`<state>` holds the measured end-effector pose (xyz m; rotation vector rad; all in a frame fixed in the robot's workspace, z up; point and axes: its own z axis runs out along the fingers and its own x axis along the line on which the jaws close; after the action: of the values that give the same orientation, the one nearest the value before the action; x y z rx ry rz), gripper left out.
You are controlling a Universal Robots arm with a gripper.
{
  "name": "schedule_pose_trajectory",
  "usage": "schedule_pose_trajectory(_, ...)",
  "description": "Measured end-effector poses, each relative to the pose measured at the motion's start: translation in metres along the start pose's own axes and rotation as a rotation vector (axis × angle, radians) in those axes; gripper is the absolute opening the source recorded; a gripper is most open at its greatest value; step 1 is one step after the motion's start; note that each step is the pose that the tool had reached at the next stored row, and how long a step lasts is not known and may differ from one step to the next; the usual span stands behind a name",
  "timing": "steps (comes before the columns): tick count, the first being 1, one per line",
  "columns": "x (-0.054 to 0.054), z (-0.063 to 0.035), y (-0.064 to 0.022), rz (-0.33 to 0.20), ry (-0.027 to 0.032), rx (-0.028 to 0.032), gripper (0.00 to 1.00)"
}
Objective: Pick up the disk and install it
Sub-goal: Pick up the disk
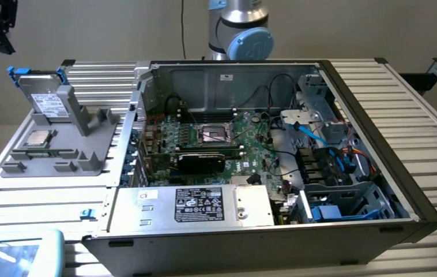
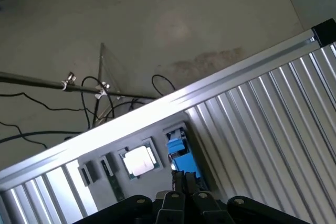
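Arm with gripper (image 2: 184,178) over a ribbed aluminium table (image 1: 41,193), on which an open computer case (image 1: 372,144) lies on its side. The jaws are pressed together and pinch nothing; in the wrist view the two dark fingers (image 2: 178,182) stand side by side above the parts holder, clear of everything on it. The disk (image 1: 40,86) stands upright on its edge in the grey holder (image 1: 87,124) at the exterior view's left, outside the case and not installed; its white label faces the camera and the bright blue frame shows at its upper corners. In the wrist view the blue frame of the disk (image 2: 177,151) lies just beyond the fingertips, beside the processor chip (image 2: 139,160). In the exterior view the same chip (image 1: 36,138) rests flat on the holder, nearer the camera than the disk, with a memory stick (image 1: 41,153) lying just in front of it. Inside the case: the motherboard (image 1: 203,144) with its bare socket, a silver power supply (image 1: 195,205) bearing a black label, and a metal drive cage (image 1: 349,199) in the near corner at the exterior view's right. The arm's base (image 1: 238,29) rises behind the case. Dark cables (image 2: 31,103) trail over the floor beyond the table edge
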<state>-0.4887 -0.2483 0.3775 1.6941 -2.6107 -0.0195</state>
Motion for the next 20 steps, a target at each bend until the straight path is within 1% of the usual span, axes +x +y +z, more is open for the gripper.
schedule_pose_trajectory(4, 0.0, 0.0, 0.0, -0.073, -0.0003, 0.0061, 0.11)
schedule_pose_trajectory(7, 0.0, 0.0001, 0.0, -0.127, -0.0014, 0.0129, 0.11)
schedule_pose_trajectory(11, 0.0, 0.0001, 0.0, -0.2, -0.0034, 0.0233, 0.11)
schedule_pose_trajectory(14, 0.0, 0.0001, 0.0, -0.25, -0.0059, 0.0333, 0.11)
schedule_pose_trajectory(16, 0.0, 0.0001, 0.0, -0.27, -0.0079, 0.0403, 0.11)
schedule_pose_trajectory(17, 0.0, 0.0, 0.0, -0.274, -0.0087, 0.0427, 0.11)
schedule_pose_trajectory(20, -0.0001, 0.0001, 0.0, -0.278, -0.0104, 0.0434, 0.11)
